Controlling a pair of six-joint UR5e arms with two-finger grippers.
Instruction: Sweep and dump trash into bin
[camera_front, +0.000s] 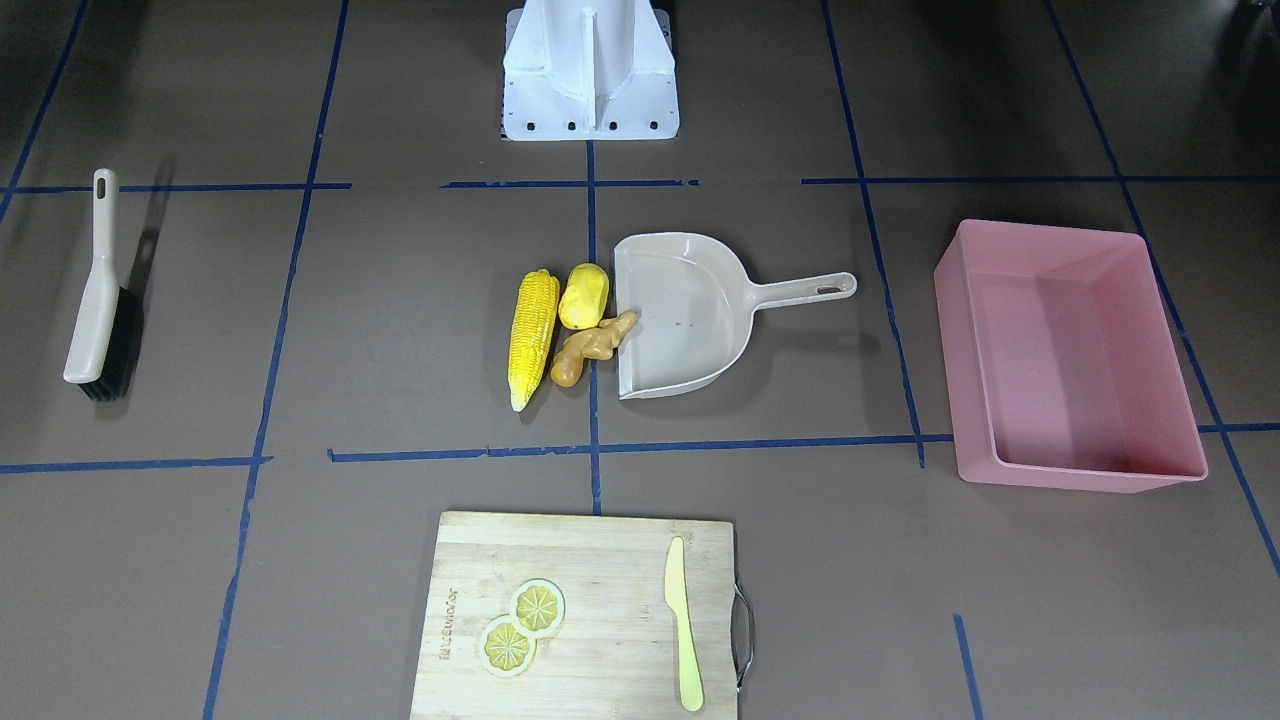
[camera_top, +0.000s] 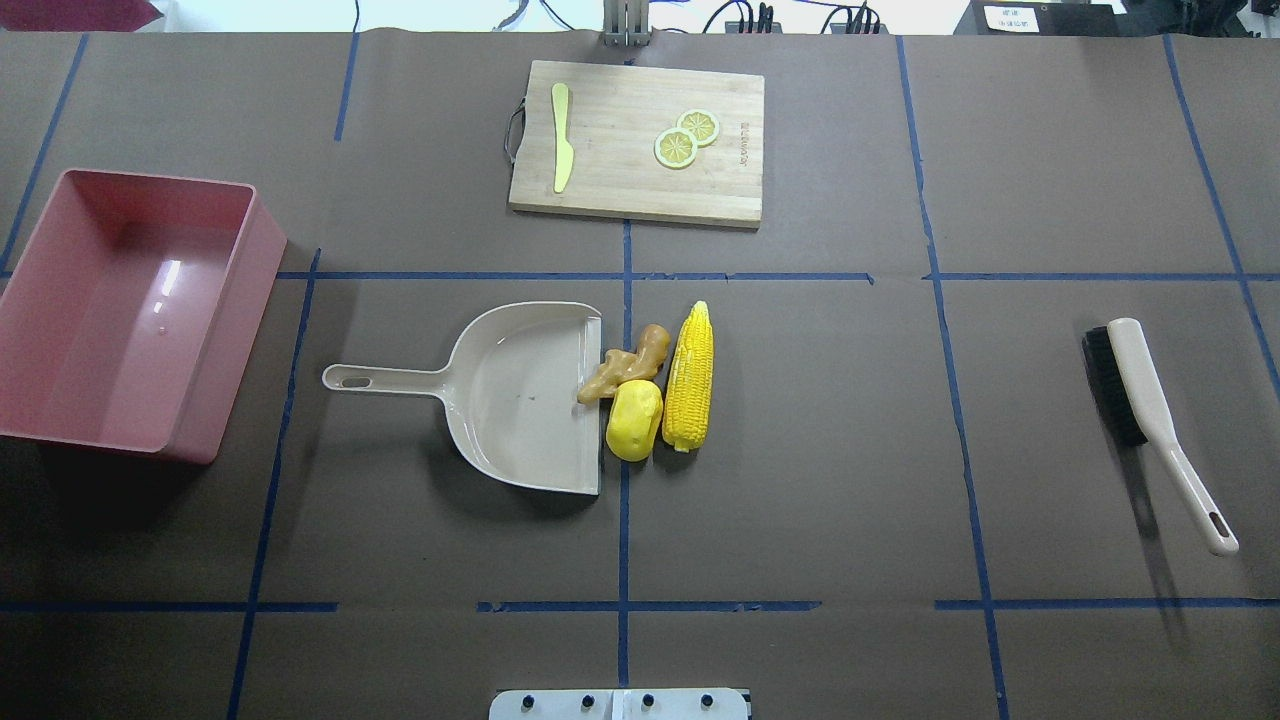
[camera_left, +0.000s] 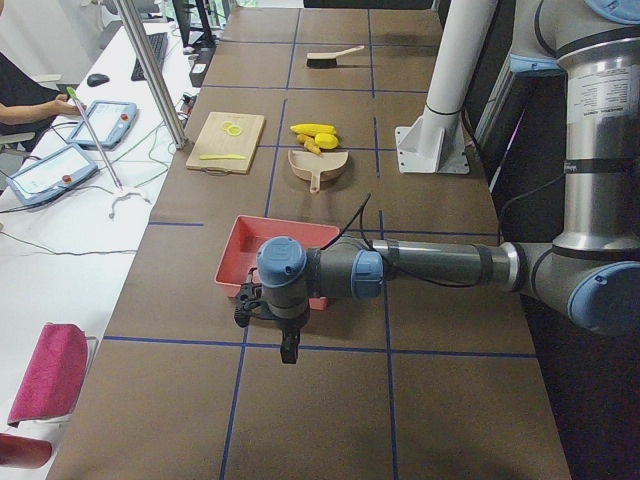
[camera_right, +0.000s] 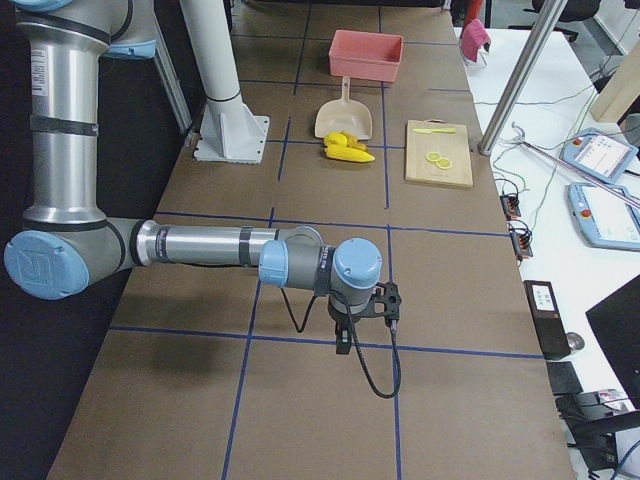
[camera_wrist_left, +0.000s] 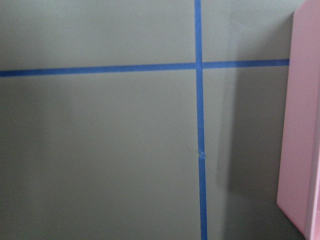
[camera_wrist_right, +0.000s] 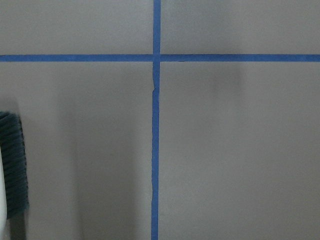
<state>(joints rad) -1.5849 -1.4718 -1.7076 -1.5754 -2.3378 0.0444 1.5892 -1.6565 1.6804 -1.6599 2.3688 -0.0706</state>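
The trash is lying at the middle of the table (camera_top: 850, 500): a long kernel-ridged yellow corn cob (camera_top: 690, 378), a smooth rounded yellow lump (camera_top: 634, 420) and a knobby tan ginger root (camera_top: 625, 365) are clustering together, the ginger root's tip reaching over the lip of the beige dustpan (camera_top: 510, 400). The bin (camera_top: 235, 330), a large pink sloping-walled tub, is sitting upright near the table's left edge. The left gripper (camera_left: 288, 350) and right gripper (camera_right: 343, 343) are hanging over opposite table ends; both are open.

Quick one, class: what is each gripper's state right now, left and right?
Left gripper: open.
Right gripper: open.
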